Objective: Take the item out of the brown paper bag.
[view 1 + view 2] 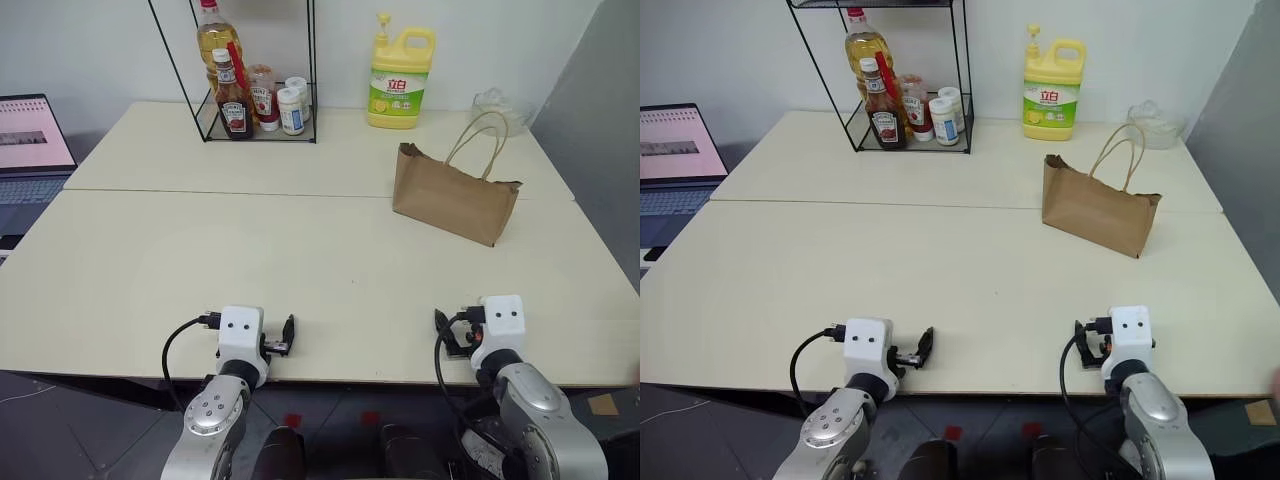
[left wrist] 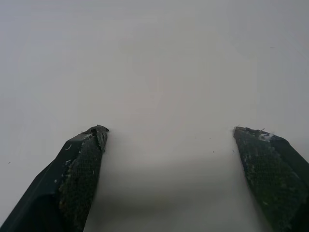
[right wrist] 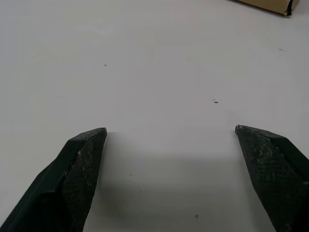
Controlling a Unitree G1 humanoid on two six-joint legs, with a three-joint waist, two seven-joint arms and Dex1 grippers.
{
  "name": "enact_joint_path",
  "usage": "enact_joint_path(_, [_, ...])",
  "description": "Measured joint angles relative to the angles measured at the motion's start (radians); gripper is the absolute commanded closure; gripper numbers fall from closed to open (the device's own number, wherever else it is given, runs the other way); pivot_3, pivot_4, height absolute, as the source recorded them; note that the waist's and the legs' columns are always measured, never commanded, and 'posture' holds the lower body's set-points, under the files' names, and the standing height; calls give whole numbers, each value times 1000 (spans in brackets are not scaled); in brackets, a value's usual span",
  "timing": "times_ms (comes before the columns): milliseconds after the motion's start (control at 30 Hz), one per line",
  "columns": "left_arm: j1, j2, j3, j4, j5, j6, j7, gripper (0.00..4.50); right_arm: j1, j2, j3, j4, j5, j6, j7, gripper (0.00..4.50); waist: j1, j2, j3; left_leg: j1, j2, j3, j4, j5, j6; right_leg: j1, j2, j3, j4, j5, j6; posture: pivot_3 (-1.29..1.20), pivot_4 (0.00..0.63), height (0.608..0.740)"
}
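Bag: the brown paper bag (image 1: 455, 192) stands upright on the far right of the desk (image 1: 200, 270), handles up, mouth open to a reach from above.
Item: not visible; presumably inside the bag, hidden by its walls.
Left gripper (image 2: 166, 140): spread wide and empty, low over the near desk edge, well apart from the bag.
Right gripper (image 3: 171, 137): spread and empty, at the near edge; it is on the bag's side, so probably the arm to reach.
Background: yellow jug (image 1: 400, 78) and wire rack (image 1: 250, 75) stand far back, out of the way.
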Motion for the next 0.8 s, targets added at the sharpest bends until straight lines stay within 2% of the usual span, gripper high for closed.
enact_joint_path(800, [-38,-16,18,30,5,-6,39,51,-22,-2,-4,13,-18,-9,-4,0,-3,0,0,0,0,0,0,0,0,0,0,0,0,0,0,0,150,740])
